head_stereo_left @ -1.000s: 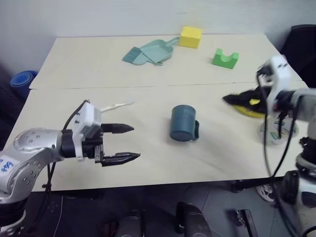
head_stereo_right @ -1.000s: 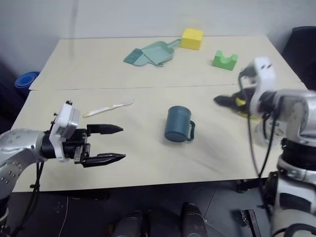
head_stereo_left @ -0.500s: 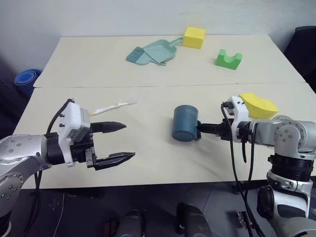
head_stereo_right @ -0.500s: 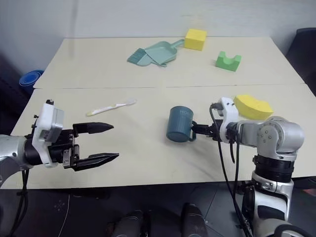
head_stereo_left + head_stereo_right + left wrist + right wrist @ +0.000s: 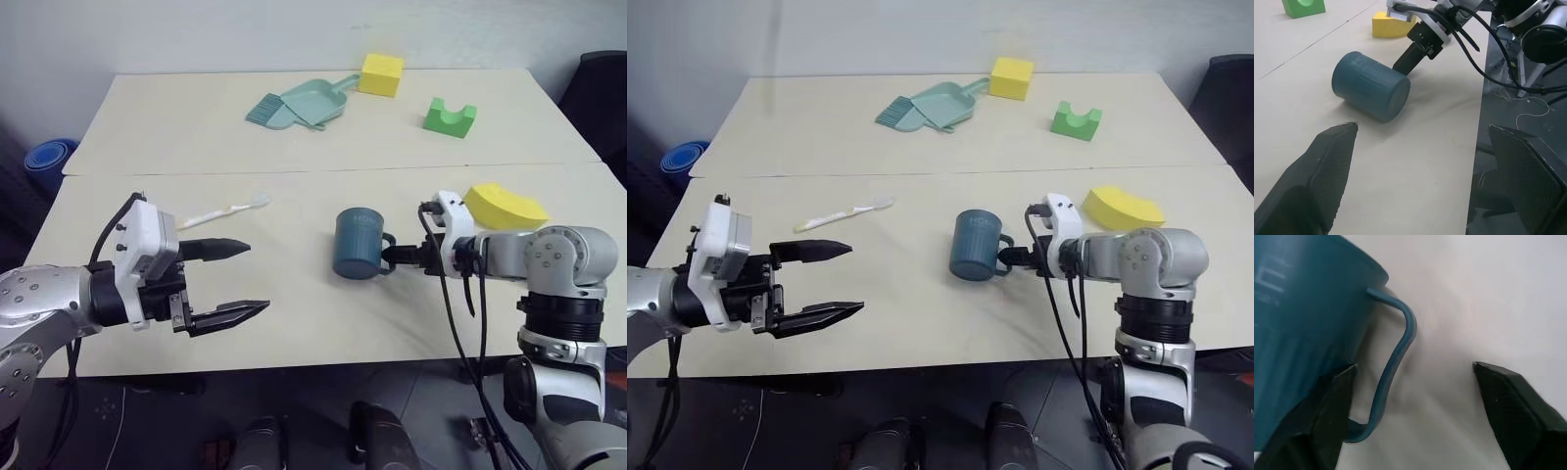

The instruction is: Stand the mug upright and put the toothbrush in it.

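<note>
The dark blue-grey mug [image 5: 358, 243] lies on its side in the middle of the table, its thin handle [image 5: 1396, 357] turned towards my right arm. My right gripper [image 5: 397, 259] is open at table height, one finger on each side of that handle, and neither finger presses on it. The white toothbrush [image 5: 223, 210] lies flat to the left of the mug, beyond my left gripper [image 5: 257, 277]. That gripper hovers open and empty above the near left part of the table, pointing towards the mug [image 5: 1371, 85].
A teal dustpan with its brush [image 5: 304, 101], a yellow block [image 5: 380, 73] and a green notched block [image 5: 450, 116] sit at the far side. A yellow sponge [image 5: 505, 206] lies just behind my right arm. A seam crosses the table [image 5: 294, 323] behind the mug.
My right gripper has come down from the right, near the yellow sponge, to the mug's handle and now straddles it. The left gripper has hardly moved. Mug and toothbrush lie as before.
</note>
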Available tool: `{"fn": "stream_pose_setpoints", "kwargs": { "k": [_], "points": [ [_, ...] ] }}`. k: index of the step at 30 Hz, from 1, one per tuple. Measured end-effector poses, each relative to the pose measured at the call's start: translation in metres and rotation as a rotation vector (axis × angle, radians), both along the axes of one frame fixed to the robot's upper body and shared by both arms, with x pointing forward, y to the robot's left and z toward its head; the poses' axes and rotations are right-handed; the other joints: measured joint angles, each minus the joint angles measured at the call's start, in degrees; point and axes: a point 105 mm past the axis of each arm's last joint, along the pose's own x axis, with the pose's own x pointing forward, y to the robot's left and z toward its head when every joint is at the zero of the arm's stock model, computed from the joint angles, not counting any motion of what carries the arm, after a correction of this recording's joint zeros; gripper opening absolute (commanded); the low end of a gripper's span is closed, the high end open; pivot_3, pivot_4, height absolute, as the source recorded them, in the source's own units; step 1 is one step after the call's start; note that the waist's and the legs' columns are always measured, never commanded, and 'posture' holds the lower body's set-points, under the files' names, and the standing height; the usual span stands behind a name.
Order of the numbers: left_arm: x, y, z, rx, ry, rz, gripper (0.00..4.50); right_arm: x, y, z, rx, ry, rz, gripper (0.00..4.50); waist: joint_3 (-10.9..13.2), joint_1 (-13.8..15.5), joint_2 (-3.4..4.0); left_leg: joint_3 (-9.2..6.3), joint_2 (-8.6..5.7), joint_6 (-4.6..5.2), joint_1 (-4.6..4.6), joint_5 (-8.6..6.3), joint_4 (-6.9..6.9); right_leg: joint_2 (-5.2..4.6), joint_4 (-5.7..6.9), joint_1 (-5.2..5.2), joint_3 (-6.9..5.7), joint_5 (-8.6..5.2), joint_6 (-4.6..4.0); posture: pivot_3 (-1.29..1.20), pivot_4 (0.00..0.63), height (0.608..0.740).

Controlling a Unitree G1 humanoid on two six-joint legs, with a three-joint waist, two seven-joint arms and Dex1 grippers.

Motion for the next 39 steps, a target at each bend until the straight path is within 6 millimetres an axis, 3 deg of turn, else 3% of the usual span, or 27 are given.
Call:
{"fn": "stream_pose_setpoints", "kwargs": {
  "k": [3, 5, 8, 13, 20, 29, 31, 34, 39],
  "points": [
    [0.005, 0.002, 0.004, -0.013, -0.009, 0.007, 4.50, 0.002, 0.003, -0.003, -0.036, 0.005, 0.014, 1.95, 0.0, -0.4, -0.05, -0.01, 0.00, 0.00, 0.00, 0.00, 0.00, 0.00, 0.00, 0.01, 0.00, 0.00, 0.00, 0.00, 0.150, 0.740],
    [0.005, 0.001, 0.004, -0.013, -0.008, 0.000, 4.50, 0.001, 0.004, -0.004, -0.038, 0.009, 0.024, 1.95, 0.0, -0.6, -0.05, -0.02, 0.00, 0.00, 0.00, 0.00, -0.02, 0.00, 0.00, 0.01, 0.00, 0.00, 0.00, 0.00, 0.150, 0.740],
    [0.005, 0.000, 0.005, -0.013, -0.010, -0.002, 4.50, 0.001, 0.006, -0.004, -0.036, 0.007, 0.036, 1.43, 0.0, -0.6, -0.06, -0.02, 0.00, 0.00, 0.01, 0.00, -0.04, 0.00, -0.01, 0.00, -0.01, 0.00, 0.00, 0.00, 0.150, 0.740],
    [0.005, 0.000, 0.005, -0.014, -0.011, 0.001, 4.50, 0.000, 0.008, -0.005, -0.034, 0.013, 0.058, 0.03, 0.0, -0.6, -0.06, -0.02, 0.00, 0.00, 0.00, 0.00, -0.04, 0.00, -0.03, 0.00, -0.01, 0.00, 0.00, 0.00, 0.150, 0.740],
    [0.005, 0.001, 0.001, -0.017, 0.005, 0.015, 4.50, -0.002, 0.013, 0.006, -0.084, -0.212, 0.136, 0.03, 0.0, -0.5, -0.07, -0.02, -0.01, -0.01, -0.04, -0.01, -0.05, -0.01, -0.11, 0.00, -0.01, 0.00, 0.00, 0.00, 0.150, 0.740],
    [0.007, 0.001, 0.003, -0.040, 0.012, 0.032, 4.50, 0.020, 0.018, 0.048, -0.009, -0.831, -0.057, 0.03, 0.0, -0.7, -0.07, 0.01, -0.01, -0.04, 0.00, -0.01, -0.11, 0.00, -0.11, -0.02, 0.01, 0.00, 0.00, 0.00, 0.150, 0.740],
    [0.009, 0.001, 0.005, -0.044, 0.007, 0.036, 4.50, 0.021, 0.023, 0.047, -0.012, -0.923, -0.068, 0.03, 0.0, -0.8, -0.07, 0.01, -0.01, -0.04, 0.03, -0.01, -0.11, 0.00, -0.09, -0.01, 0.00, 0.00, 0.00, 0.00, 0.150, 0.740],
    [0.014, 0.006, 0.010, -0.044, 0.006, 0.056, 4.50, 0.025, 0.031, 0.024, -0.088, -1.024, -0.069, 0.03, 0.0, -0.8, -0.07, 0.00, -0.01, -0.05, 0.02, -0.01, -0.11, 0.00, -0.10, -0.01, 0.00, 0.00, 0.00, 0.00, 0.150, 0.740],
    [0.018, 0.011, 0.014, -0.032, 0.012, 0.060, 4.50, 0.023, 0.043, 0.001, -0.092, -1.068, -0.064, 0.03, 0.0, -1.2, -0.05, -0.03, 0.03, -0.08, 0.03, 0.01, -0.12, 0.04, -0.10, -0.01, 0.00, 0.00, 0.00, 0.00, 0.150, 0.740]
  ]
}}
